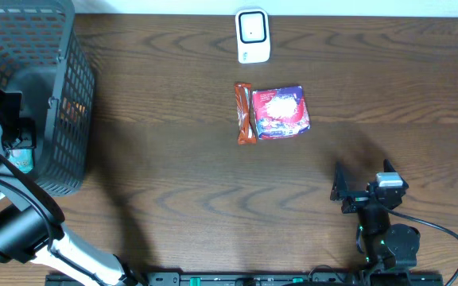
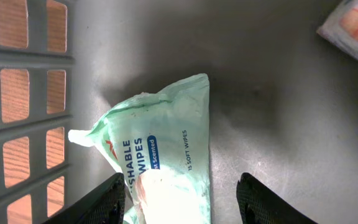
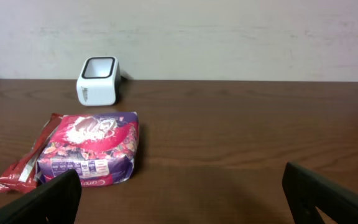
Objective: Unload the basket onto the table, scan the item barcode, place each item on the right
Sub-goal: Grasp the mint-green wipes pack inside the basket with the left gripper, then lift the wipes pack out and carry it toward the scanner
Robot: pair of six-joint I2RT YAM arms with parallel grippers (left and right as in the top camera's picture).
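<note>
Pick-up in hand: left gripper (image 2: 179, 183) inside the basket (image 1: 62, 87), jaws apart astride the wipes pack (image 2: 173, 143), not clamped; next, close and lift; right gripper (image 3: 182, 174) gapes wide, empty.

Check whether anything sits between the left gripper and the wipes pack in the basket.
Nothing visible does. The wipes pack lies on the basket floor, between the fingers of the open left gripper; the other package sits apart, off to the side.

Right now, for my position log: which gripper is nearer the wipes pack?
Left. The left gripper is inside the basket, jaws open just above the wipes pack; the right gripper sits far across the table.
</note>
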